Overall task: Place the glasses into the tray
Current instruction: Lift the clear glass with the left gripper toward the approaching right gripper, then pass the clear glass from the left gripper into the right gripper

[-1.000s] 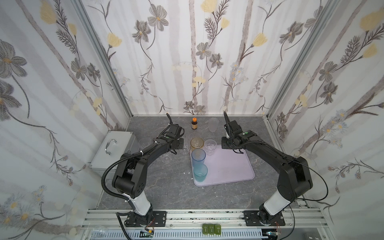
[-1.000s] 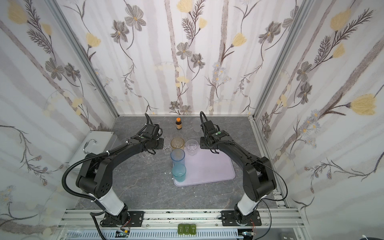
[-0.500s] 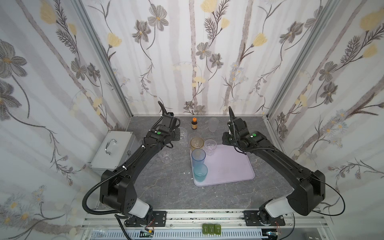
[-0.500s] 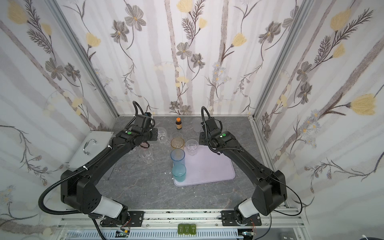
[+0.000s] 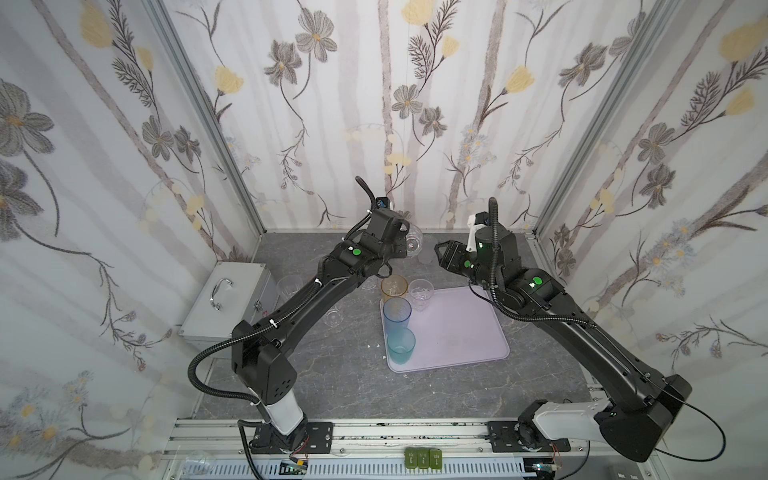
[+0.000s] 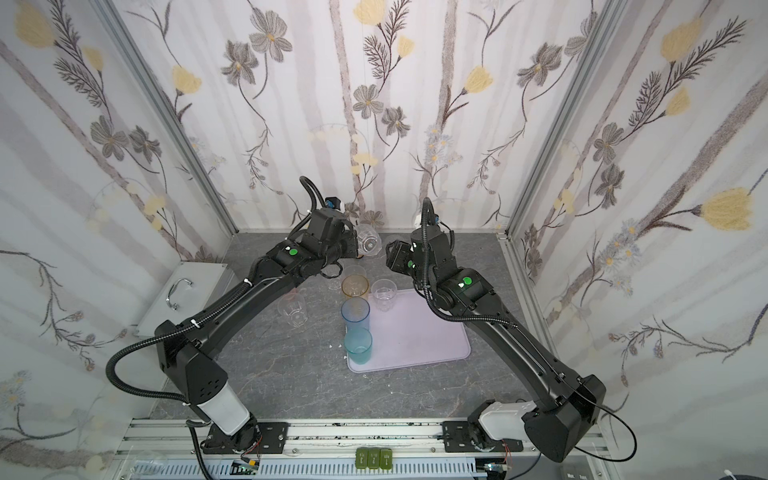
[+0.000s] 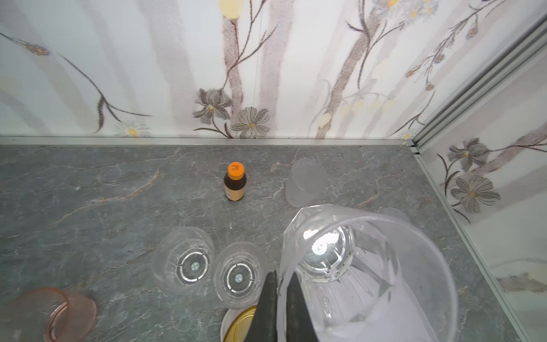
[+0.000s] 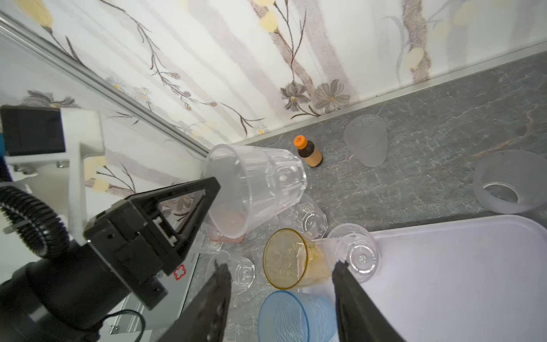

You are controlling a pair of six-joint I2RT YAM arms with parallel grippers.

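Observation:
My left gripper [image 7: 279, 281] is shut on the rim of a clear faceted glass [image 7: 355, 266], one finger inside and one outside. The glass [image 5: 414, 243] hangs tilted above the table's back. My right gripper [image 8: 279, 266] is open and empty, raised near the lilac tray's [image 5: 457, 332] far edge and facing the held glass [image 8: 257, 189]. Along the tray's left side stand an amber glass [image 5: 394, 286], a blue glass [image 5: 397, 316] and a teal glass [image 5: 401, 345], with a clear glass [image 5: 421, 293] beside the amber one.
On the table are two clear glasses [image 7: 183, 259], a pink glass [image 7: 68, 314], frosted glasses [image 8: 367, 139] near the back wall, and a small brown bottle [image 7: 234, 182]. A silver case [image 5: 224, 299] sits at the left.
My left arm has risen and swung toward the back with the clear glass held in it. My right arm has also risen and drawn back, and its jaws have widened.

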